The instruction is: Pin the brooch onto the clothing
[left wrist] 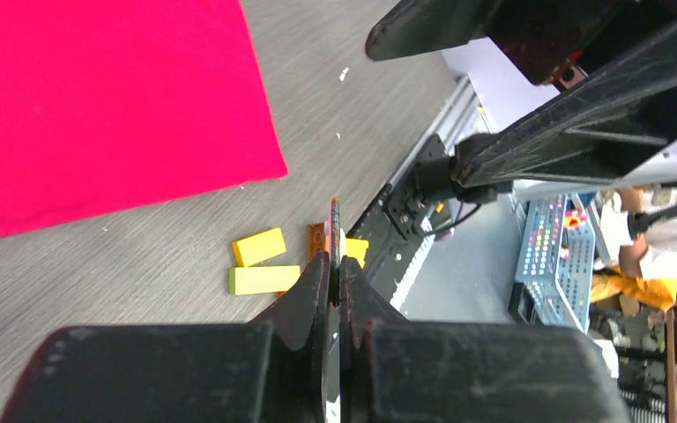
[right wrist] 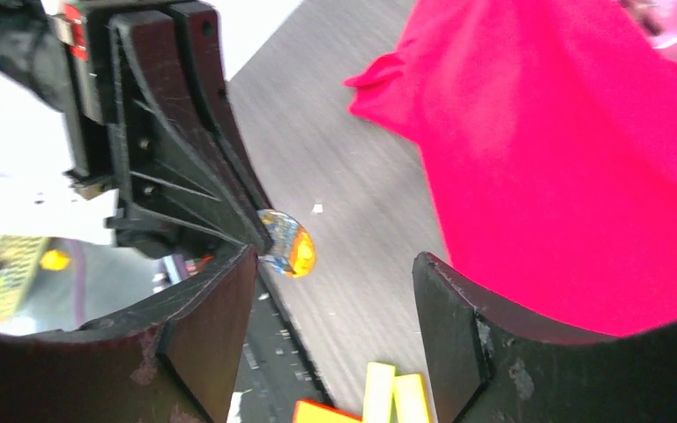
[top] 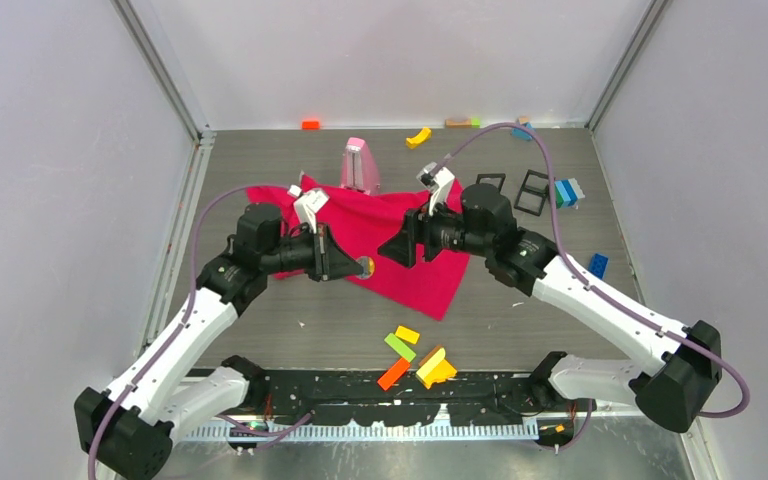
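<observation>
Brooch (right wrist: 289,242) is pinched at the tip of the left claw (left wrist: 335,264), which is shut tight on it. Right claw (right wrist: 335,264) is spread wide and faces it, with the brooch just ahead of the gap and nearer one finger. Brooch is held in the air just beside the near edge of the shirt (top: 360,220), with bare tabletop (left wrist: 185,229) behind it. No contact with the cloth is seen.

Step in hand is judged to be a handover or two-claw regrip. Right claw should be centred on the free rim before closing. Left pinch should be released only once the second grip is firm, else the brooch may be dropped among the bricks (top: 400,347).

Brooch is a small disc, seen edge-on from the left wrist. Its long axis is in line with the left fingers and it sticks out past the tips. Domed orange face is turned to the right wrist camera. Pin side cannot be made out.
</observation>
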Motion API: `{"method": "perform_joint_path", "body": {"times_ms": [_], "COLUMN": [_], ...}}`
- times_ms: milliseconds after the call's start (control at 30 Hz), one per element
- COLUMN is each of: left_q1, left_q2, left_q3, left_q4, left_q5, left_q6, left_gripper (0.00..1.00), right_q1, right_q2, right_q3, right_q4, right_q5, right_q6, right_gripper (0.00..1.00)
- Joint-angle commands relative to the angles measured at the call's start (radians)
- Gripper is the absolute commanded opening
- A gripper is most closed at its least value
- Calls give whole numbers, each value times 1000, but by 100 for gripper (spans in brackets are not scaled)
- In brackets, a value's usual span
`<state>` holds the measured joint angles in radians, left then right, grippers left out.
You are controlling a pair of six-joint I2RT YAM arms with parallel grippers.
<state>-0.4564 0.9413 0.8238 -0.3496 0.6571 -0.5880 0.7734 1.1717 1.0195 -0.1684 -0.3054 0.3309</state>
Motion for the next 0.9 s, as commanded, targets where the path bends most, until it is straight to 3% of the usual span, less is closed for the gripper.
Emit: {"method": "perform_joint_path", "body": {"times_ms": [0, 267, 867], "left_q1": [-1, -1, -1], "left_q2": [-53, -103, -97], "left_q3": [39, 8, -9], "left_q4": [4, 129, 196], "left_q5": [140, 226, 254], "left_q6": [121, 71, 22], "left_gripper": [0, 0, 0], "right_q1": [-31, -40, -39], "right_q2": [-23, 2, 59], "right_q3": [34, 9, 17], "right_q4": [68, 111, 160], "right_q5": [-290, -408, -502], "right_q6": [141, 215, 250], "right_gripper": [69, 58, 31]}}
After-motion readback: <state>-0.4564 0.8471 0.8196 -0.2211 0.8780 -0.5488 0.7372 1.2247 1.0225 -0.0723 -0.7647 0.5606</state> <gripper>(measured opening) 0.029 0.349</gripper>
